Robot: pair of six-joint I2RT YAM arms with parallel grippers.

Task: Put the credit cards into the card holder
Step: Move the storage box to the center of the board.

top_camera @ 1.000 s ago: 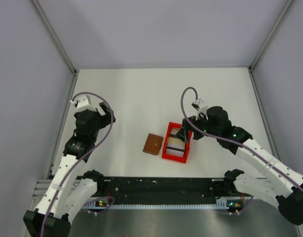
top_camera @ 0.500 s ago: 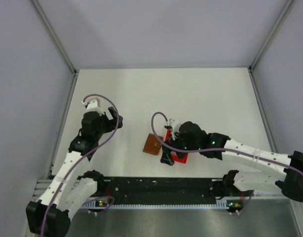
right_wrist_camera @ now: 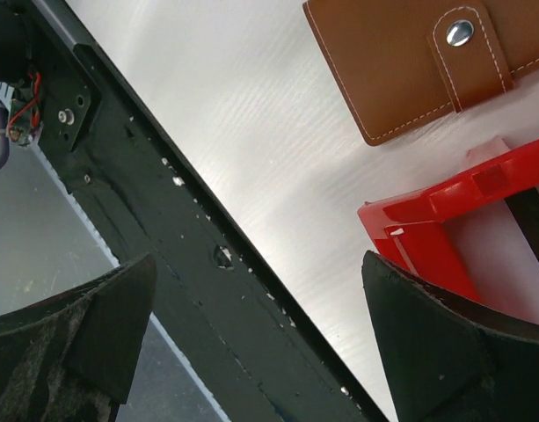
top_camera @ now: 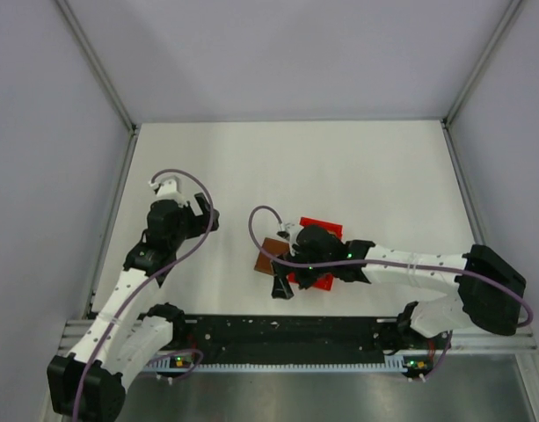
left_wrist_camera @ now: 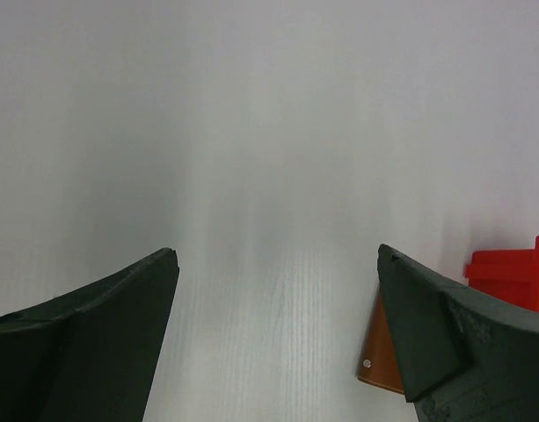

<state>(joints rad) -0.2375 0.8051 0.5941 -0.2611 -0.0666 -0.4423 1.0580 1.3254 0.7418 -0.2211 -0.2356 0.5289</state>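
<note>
The brown card holder point(top_camera: 271, 257) lies closed on the white bench point(top_camera: 295, 167), near the middle of its near half. The red bin point(top_camera: 324, 228) stands just beside it at its 3 o'clock. The right arm reaches across the bin from the right. The right hand point(top_camera: 282, 283) hangs just off the holder's near edge, so the holder sits at about 12 o'clock from it. In the right wrist view that hand point(right_wrist_camera: 258, 264) is spread wide with nothing in it, and only bench and the black rail point(right_wrist_camera: 163, 220) lie between its fingers point(right_wrist_camera: 84, 343). The card holder point(right_wrist_camera: 401, 70) lies at 1 o'clock with its tab point(right_wrist_camera: 467, 48) fastened by a metal snap point(right_wrist_camera: 461, 32), and a corner of the red bin point(right_wrist_camera: 427, 220) is at 3 o'clock. A dark strip point(right_wrist_camera: 528, 220) stands inside the bin; whether it is a card I cannot tell. The left hand point(top_camera: 206, 214) is well apart, with the holder at its 4 o'clock. In its own view the left hand point(left_wrist_camera: 276, 255) also gapes wide and empty over bare bench. A sliver of the card holder point(left_wrist_camera: 381, 356) shows beside its right finger, with the red bin point(left_wrist_camera: 511, 274) beyond.
</note>
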